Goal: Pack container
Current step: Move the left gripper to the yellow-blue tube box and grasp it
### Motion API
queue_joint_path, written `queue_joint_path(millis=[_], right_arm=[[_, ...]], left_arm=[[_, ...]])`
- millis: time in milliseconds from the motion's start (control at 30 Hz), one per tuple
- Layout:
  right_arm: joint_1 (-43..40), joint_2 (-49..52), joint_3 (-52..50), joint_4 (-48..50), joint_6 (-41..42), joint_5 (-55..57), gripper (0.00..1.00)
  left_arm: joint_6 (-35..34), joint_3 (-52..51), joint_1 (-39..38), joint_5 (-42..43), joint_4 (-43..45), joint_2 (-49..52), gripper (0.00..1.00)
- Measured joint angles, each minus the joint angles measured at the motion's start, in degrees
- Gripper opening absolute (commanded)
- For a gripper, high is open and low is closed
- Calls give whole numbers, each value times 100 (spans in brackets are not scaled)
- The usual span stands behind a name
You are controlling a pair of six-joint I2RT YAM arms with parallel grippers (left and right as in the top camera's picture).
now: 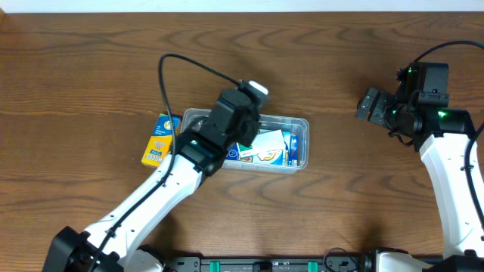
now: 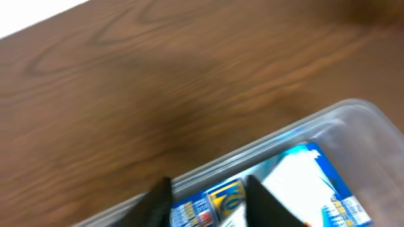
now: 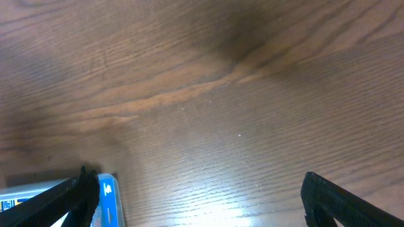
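- Over the container (image 1: 299,121), my left gripper (image 2: 208,186) straddles a small box; pinching or not, I cannot tell; right gripper (image 3: 199,180) spread wide.
- Container likely light, flexible, slick; grip its rim.

Dark brown wood-grain table (image 1: 83,68), pale strip (image 1: 242,4) past far edge

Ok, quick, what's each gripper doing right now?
Left gripper: over the container; open or gripping cannot be told.
Right gripper: open, holding nothing.
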Motion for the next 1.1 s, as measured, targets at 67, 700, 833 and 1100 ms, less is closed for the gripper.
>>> queue_joint_path(millis=[67,700,833,1100], right_arm=[[0,0,0,-2,0,0,99],[0,-2,0,-2,9,0,99],[0,-2,0,-4,13,0,99],[0,-2,0,-4,13,-2,99]], left_arm=[[-170,-2,256,-70,-275,-166,59],[-693,0,3071,-302,-2708,-728,98],[-726,0,3110,-304,-2647,-175,98],[-678,0,3244,-203,-2426,708,98]])
